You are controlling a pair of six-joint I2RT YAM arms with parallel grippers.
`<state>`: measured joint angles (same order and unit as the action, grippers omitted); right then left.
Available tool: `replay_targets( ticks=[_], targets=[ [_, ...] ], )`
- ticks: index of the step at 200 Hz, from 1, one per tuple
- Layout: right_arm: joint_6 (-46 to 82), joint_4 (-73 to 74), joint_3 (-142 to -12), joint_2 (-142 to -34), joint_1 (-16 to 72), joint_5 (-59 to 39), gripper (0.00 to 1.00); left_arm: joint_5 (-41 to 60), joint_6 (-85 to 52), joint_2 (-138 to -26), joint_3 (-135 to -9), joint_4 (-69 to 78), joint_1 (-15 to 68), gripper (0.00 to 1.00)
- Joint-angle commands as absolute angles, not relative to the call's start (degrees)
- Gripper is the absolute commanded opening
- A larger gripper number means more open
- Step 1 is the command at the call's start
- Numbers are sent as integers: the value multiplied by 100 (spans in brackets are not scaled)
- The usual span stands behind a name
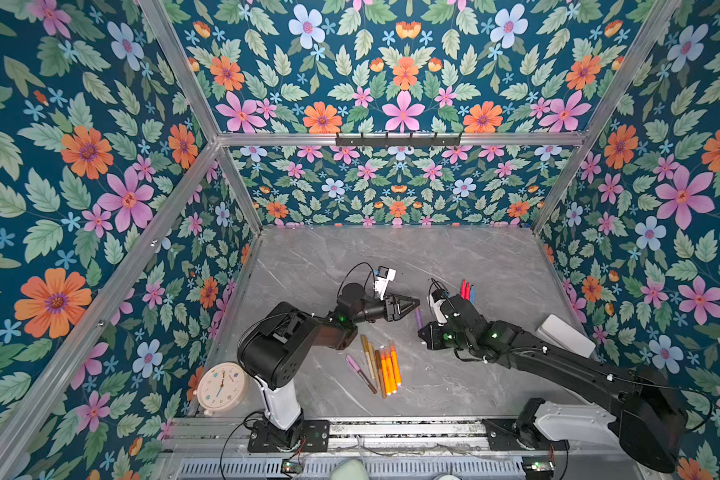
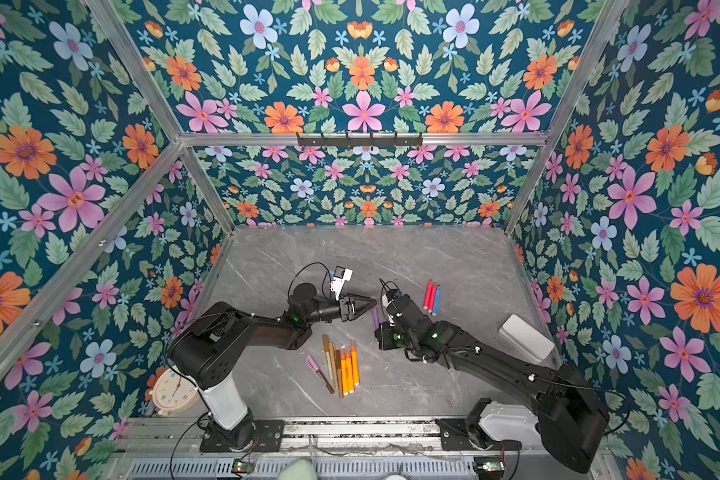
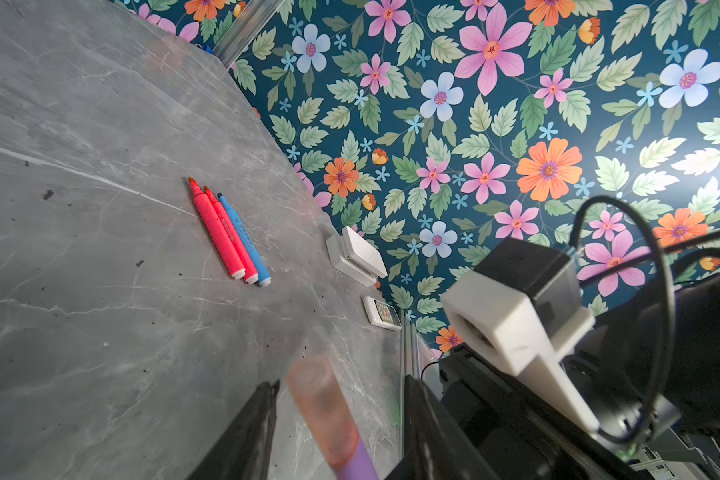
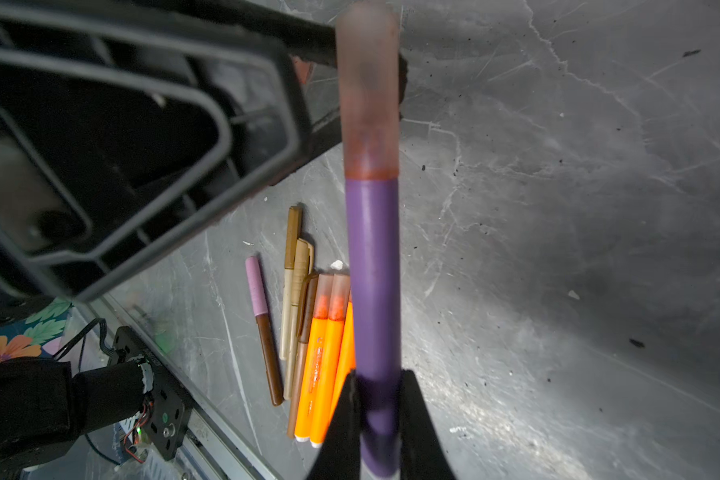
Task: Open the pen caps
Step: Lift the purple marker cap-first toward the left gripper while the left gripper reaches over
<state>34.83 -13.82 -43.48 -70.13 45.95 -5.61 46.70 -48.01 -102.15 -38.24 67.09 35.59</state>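
Note:
My right gripper [image 4: 379, 374] is shut on the lower end of a purple pen [image 4: 373, 270] and holds it off the table. The pen's translucent pinkish-orange cap [image 4: 368, 91] sits on its far end. My left gripper [image 3: 341, 382] is open, with one jaw on each side of that cap [image 3: 321, 399] and a gap showing on both sides. In both top views the left gripper [image 1: 415, 305] meets the purple pen [image 1: 418, 319] mid-table, just above the right gripper [image 1: 421, 331]. Near the front lies a pile of capped pens [image 1: 381, 365]: orange, gold, brown, and one with a pink cap [image 4: 256, 286].
Two red pens and a blue pen [image 1: 467, 291] lie uncapped behind the right arm. A white box [image 1: 566, 334] rests by the right wall, with a small white device [image 3: 381, 311] near it. A round clock [image 1: 221, 386] stands at the front left corner.

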Motion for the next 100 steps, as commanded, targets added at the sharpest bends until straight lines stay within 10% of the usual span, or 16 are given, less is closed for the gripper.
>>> replay_targets(
  ticks=[1, 100],
  targets=[
    [3390, -1299, -4403, -7041, 4590, -611, 0, 4807, -4794, -10213, -3858, 6837, 3577, 54],
    [3483, -1168, -4316, -7067, 4588, -711, 0, 4861, -4782, -10178, -3875, 6810, 3608, 37]
  ],
)
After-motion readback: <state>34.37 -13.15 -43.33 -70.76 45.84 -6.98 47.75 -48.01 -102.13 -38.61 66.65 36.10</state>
